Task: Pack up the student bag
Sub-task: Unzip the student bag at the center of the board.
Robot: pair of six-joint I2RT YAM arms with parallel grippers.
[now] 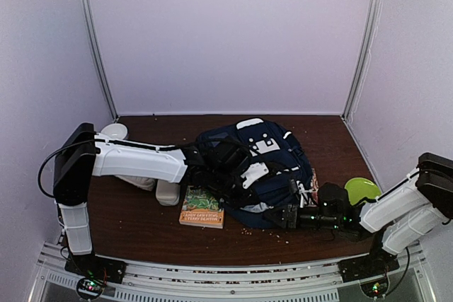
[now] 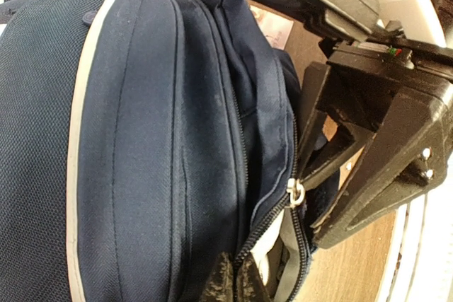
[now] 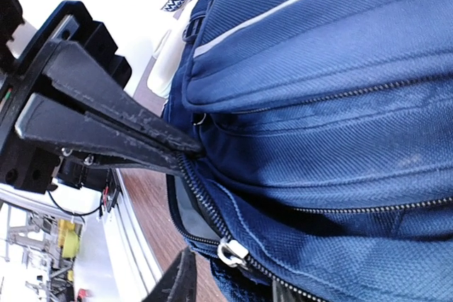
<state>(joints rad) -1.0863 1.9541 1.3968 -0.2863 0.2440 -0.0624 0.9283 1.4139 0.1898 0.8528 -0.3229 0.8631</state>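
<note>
Dark wooden table — left gripper clamped tight on the student bag; right gripper half-spread, seemingly straddling the zipper pull.

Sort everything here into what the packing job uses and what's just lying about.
Job: student bag, left tool shut on it, right tool open beside it.
Lying about: book (maybe packed later), green plate, white cup.
</note>
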